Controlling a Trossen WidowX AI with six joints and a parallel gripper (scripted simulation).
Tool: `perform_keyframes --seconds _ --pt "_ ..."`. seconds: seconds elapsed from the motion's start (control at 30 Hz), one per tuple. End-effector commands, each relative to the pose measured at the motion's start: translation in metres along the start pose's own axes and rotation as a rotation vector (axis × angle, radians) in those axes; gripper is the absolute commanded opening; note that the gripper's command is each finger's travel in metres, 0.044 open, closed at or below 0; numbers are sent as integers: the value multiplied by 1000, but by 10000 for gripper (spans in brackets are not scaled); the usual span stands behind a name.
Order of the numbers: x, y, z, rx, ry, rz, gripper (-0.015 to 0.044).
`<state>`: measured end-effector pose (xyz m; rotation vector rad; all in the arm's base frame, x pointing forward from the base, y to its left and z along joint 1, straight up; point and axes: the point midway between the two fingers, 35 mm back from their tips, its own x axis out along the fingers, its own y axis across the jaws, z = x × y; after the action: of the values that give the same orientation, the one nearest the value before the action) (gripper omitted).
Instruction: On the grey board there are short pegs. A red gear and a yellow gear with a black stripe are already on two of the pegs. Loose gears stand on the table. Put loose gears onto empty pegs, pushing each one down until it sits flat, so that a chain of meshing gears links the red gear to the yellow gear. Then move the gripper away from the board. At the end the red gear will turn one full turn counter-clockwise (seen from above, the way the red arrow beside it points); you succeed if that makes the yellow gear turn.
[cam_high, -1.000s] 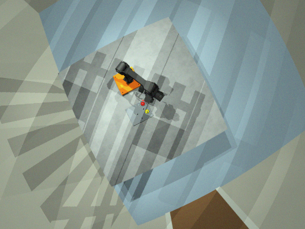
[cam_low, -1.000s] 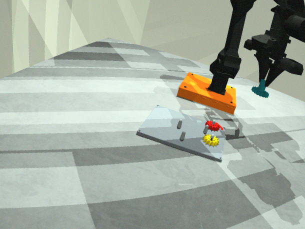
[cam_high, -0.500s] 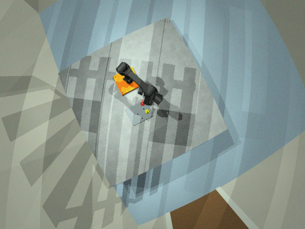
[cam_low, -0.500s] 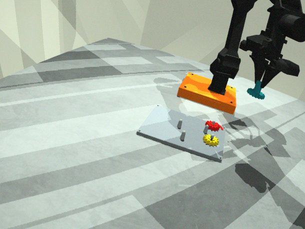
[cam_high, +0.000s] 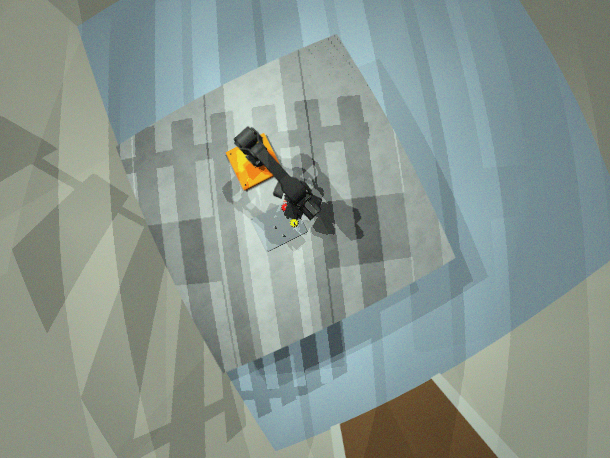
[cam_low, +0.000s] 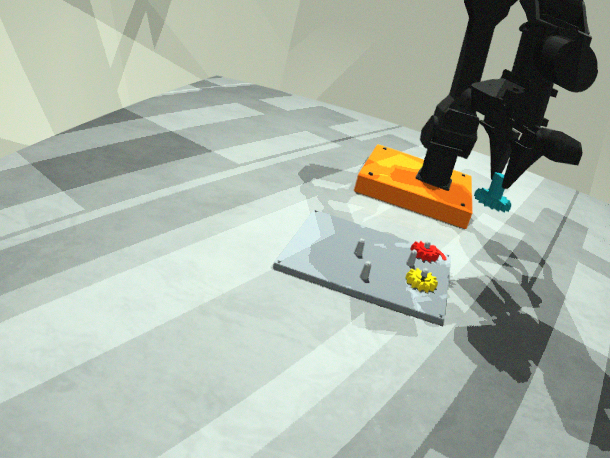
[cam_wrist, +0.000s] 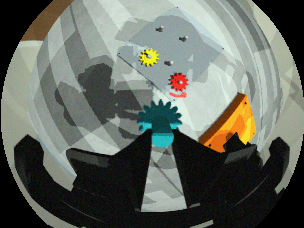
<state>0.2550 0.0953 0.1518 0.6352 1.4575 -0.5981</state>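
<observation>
- Gripper fingers (cam_low: 501, 181) pinch the teal gear (cam_low: 494, 194) (cam_wrist: 161, 117) by its stem, up off the table.
- Ahead of them in the wrist view lies the grey board (cam_high: 272, 240) (cam_low: 328, 283) (cam_wrist: 200, 50), with the red gear (cam_high: 284, 206) (cam_low: 425, 251) (cam_wrist: 178, 81) nearer and the yellow gear (cam_high: 296, 222) (cam_low: 421, 280) (cam_wrist: 149, 57) farther.
- One bare peg (cam_low: 411, 258) (cam_wrist: 169, 63) stands between those two.
- The step now looks like carrying the teal gear over.
- Next, it should go above that peg, line up, then push down flat.
- Bumped teeth could make it tilt.

White-edged brown patch (cam_high: 410, 420) (cam_wrist: 47, 20)
</observation>
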Motion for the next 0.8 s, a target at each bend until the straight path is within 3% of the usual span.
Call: perform_keyframes --seconds 0.0,0.77 --pt "8 -2 10 -1 0 -6 0" --pt "38 -14 59 4 -5 -7 0"
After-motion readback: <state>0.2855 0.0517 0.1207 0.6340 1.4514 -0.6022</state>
